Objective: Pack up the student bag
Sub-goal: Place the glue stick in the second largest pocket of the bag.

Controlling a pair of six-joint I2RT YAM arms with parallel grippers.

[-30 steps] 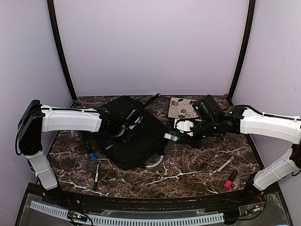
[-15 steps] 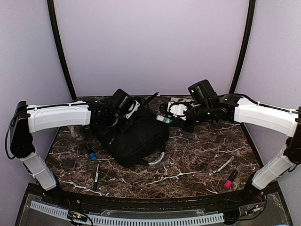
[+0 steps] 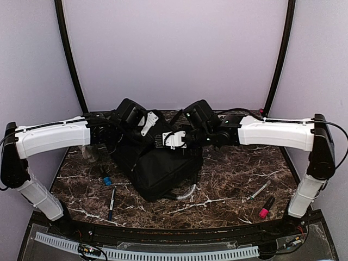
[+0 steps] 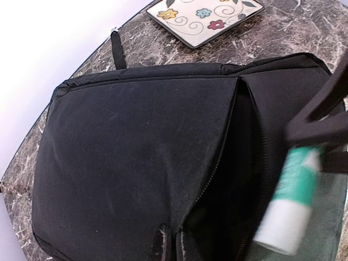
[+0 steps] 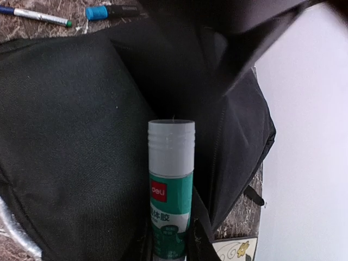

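The student bag (image 3: 160,166), large, black and soft, lies mid-table with its zipper (image 4: 217,157) parted into a dark opening (image 5: 174,81). My left gripper (image 4: 174,236) is shut on the fabric edge beside that zipper; from above it (image 3: 142,130) sits over the bag's far left part. A green and white glue stick (image 5: 171,185) with a grey cap is pinched in my right gripper (image 5: 171,242). Its cap points into the opening. The left wrist view shows the glue stick (image 4: 291,201) blurred at the bag's right edge. From above, the right gripper (image 3: 164,142) hovers over the bag's top.
A flowered plate (image 4: 204,16) lies just beyond the bag. Left of the bag are a blue-capped marker (image 3: 107,180) and a dark pen (image 3: 111,201). A thin pen (image 3: 260,190) and a pink marker (image 3: 266,207) lie at the front right. A clear curved piece (image 3: 184,190) pokes from under the bag.
My left gripper has closed on the bag's edge and pulled it up and back. The right arm has carried the glue stick leftward from the plate to over the bag's opening.
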